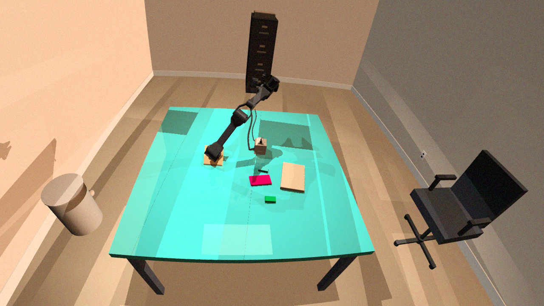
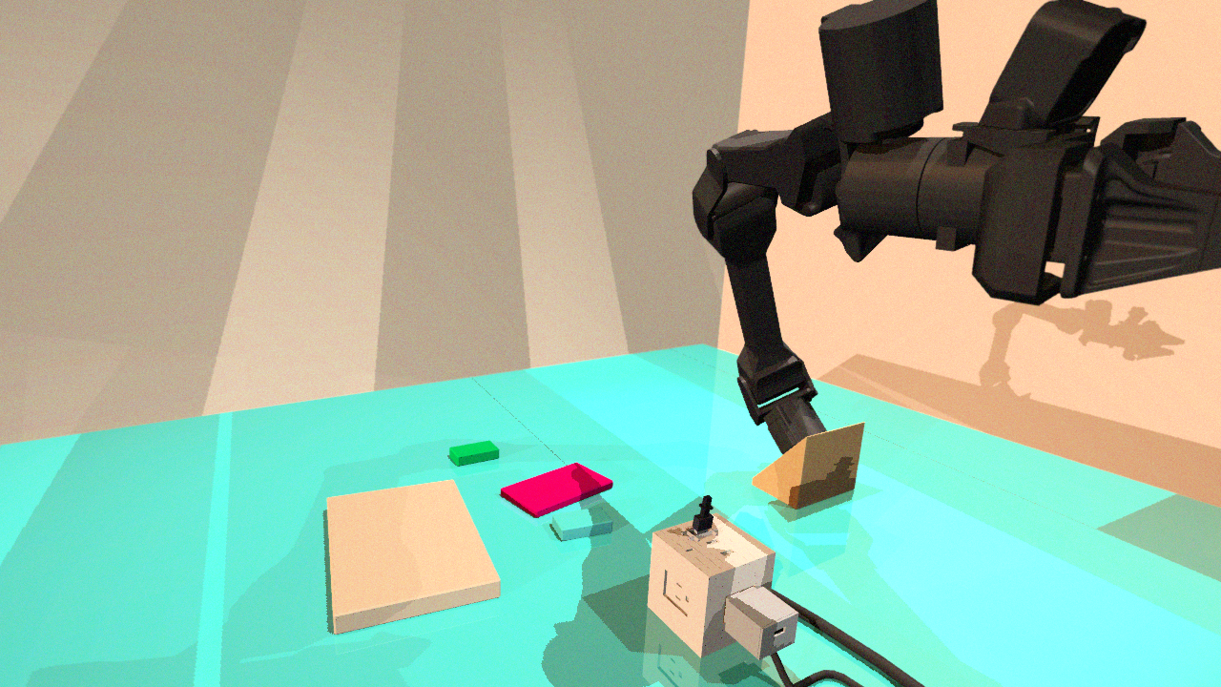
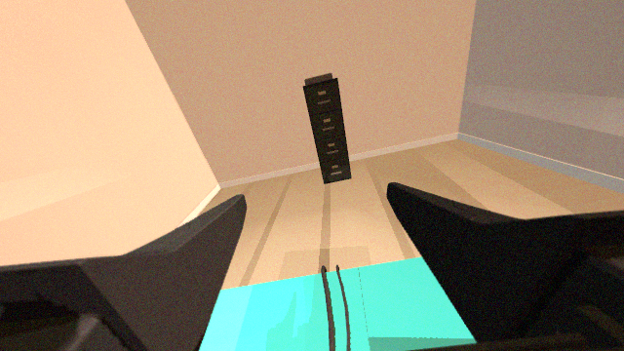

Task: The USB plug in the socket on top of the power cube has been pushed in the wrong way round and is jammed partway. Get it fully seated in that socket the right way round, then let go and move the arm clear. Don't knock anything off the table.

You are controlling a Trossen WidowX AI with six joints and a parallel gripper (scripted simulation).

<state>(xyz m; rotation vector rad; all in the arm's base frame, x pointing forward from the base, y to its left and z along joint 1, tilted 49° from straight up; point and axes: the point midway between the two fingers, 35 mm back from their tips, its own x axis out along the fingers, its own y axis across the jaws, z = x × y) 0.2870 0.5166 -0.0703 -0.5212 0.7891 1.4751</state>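
Note:
The beige power cube [image 1: 261, 147] [image 2: 683, 589] stands on the teal table [image 1: 190, 213] [image 2: 171, 478] [image 3: 273, 317] right of the arm's base. The small black USB plug [image 1: 260, 141] [image 2: 704, 514] sticks up from its top socket, upright. A grey adapter [image 2: 759, 621] with dark cables [image 1: 250, 133] [image 3: 331, 302] sits in the cube's side. My gripper [image 1: 264, 80] [image 3: 317, 194] is open and empty. It hangs high above the table's far edge, well behind and above the cube, facing the back wall. The wrist view shows neither the cube nor the plug.
A pink pad [image 1: 260, 179] [image 2: 554, 489], a tan board [image 1: 293, 176] [image 2: 401, 547], a green block [image 1: 270, 198] [image 2: 473, 452] and a small light-blue block [image 2: 582, 523] lie in front of the cube. A filing cabinet [image 1: 262, 49] [image 3: 328, 129], a chair [image 1: 456, 201] and a bin [image 1: 72, 203] stand off the table.

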